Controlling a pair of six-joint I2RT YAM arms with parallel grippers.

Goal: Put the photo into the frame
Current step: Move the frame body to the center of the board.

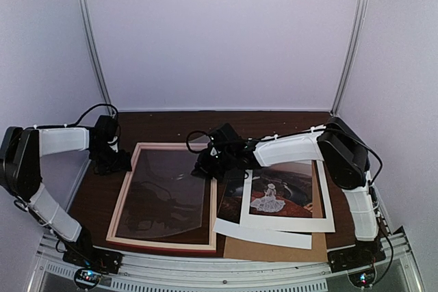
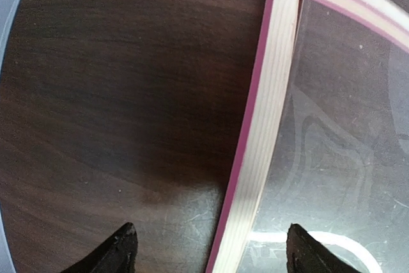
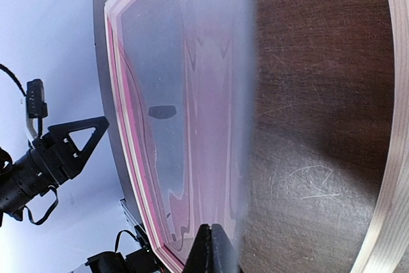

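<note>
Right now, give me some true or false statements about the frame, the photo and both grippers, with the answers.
1. The photo lies inside the frame. False: it lies on the table to the right of the frame.
2. The left gripper is open, with one finger on each side of the frame's rail. True.
3. The right gripper is open and empty. False: it is shut on the edge of a clear sheet, which is tilted up over the frame.
4. A white mat lies on top of the photo. True.
</note>
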